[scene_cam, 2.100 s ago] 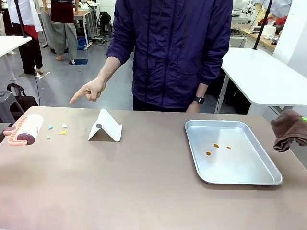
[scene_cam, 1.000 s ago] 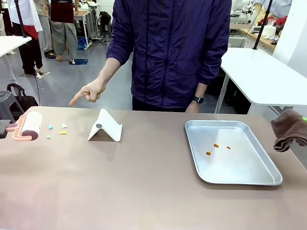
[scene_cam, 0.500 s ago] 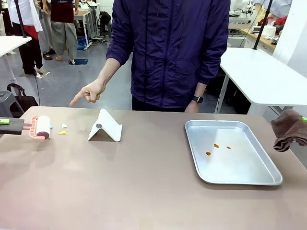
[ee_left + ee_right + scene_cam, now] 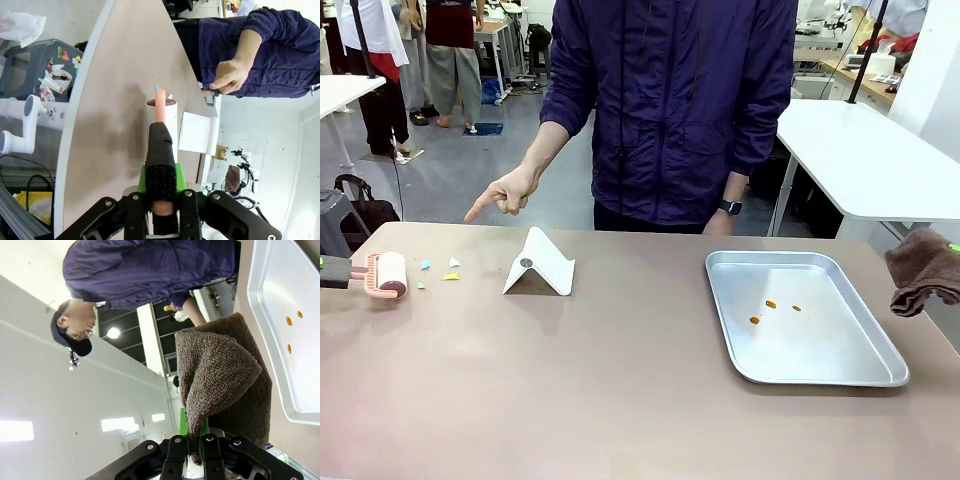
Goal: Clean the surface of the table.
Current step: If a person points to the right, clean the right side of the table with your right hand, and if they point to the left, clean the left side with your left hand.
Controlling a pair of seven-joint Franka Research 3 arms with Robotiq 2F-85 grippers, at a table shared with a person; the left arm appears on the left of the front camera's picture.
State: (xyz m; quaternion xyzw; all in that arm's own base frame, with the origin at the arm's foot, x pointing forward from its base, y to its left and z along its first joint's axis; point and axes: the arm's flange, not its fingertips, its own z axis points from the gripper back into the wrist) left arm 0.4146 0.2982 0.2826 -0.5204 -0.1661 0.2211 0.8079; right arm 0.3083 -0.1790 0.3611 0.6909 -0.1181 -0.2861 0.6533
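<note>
Two tight grips: left gripper [image 4: 161, 177] on the roller [image 4: 388, 275] at nine o'clock, right gripper [image 4: 195, 445] on the towel [image 4: 923, 270]; table [image 4: 620, 390] looks smooth, rigid.

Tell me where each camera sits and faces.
Front: fixed between the arms, facing the person across the table; left claw at the left edge.
Left wrist: on that arm, looking along its claw, shut on a lint roller.
Right wrist: looking along the right claw, shut on a brown towel, past the metal tray.
Shared: front and right wrist both show towel and tray.
</note>
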